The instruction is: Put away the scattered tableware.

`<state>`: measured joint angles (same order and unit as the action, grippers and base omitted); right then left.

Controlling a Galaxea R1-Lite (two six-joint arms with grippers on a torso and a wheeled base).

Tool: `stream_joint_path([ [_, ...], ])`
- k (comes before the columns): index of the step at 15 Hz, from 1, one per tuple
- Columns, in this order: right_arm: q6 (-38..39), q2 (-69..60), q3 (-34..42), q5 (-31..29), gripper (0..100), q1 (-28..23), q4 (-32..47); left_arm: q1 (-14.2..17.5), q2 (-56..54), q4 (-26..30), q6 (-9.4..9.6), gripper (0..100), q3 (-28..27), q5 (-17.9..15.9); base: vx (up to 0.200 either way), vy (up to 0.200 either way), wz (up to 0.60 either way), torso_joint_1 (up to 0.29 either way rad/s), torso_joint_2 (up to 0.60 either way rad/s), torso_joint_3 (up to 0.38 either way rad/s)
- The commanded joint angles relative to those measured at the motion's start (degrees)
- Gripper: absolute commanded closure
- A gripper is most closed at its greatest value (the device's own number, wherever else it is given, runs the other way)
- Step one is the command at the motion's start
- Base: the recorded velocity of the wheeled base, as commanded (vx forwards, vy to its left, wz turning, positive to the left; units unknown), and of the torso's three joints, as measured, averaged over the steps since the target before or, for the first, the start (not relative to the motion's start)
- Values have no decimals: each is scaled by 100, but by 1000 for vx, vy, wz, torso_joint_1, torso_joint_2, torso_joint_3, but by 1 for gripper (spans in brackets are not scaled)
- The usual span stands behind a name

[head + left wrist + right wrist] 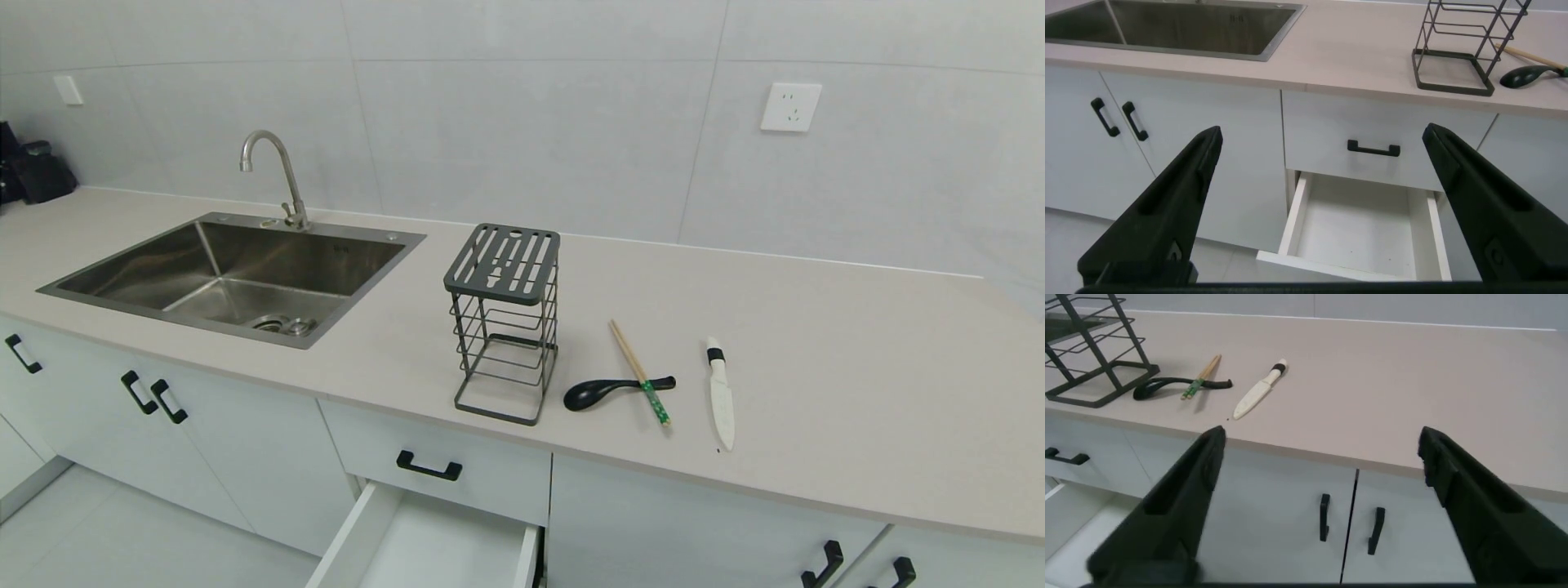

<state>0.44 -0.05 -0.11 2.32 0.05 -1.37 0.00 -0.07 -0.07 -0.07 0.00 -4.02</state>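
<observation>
A black spoon (pixel 608 392) lies on the beige counter (pixel 857 392) right of the dark wire rack (pixel 504 322). Wooden chopsticks (pixel 639 371) with green tips rest across its handle. A white knife (pixel 719 392) lies further right. My left gripper (pixel 1323 204) is open, held above counter height in front of the cabinets, facing the open white drawer (pixel 1360 224). The rack base (pixel 1452 69) and the spoon (pixel 1527 76) show on the counter beyond it. My right gripper (pixel 1319 502) is open, above counter height; spoon (pixel 1155 388), chopsticks (pixel 1203 376) and knife (pixel 1259 390) lie beyond it.
A steel sink (pixel 233 278) with a faucet (pixel 273 175) sits at the left of the counter. Cabinet doors with black handles (pixel 155 398) run below. A closed drawer (pixel 429 467) sits above the open drawer (pixel 429 543). A wall socket (pixel 790 106) is on the tiles.
</observation>
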Motion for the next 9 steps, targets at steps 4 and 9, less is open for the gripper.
stream_joint_path([
  [4, -378, 901, -938, 243, 0, -93, -751, 0, 7, -1, -1, 0, 0, -2, 0, 0, 0, 0, 0, 0],
  [9, -747, 4092, -2309, 1702, 0, 145, -769, 0, 7, -1, -1, 0, 0, -2, 0, 0, 0, 0, 0, 0],
])
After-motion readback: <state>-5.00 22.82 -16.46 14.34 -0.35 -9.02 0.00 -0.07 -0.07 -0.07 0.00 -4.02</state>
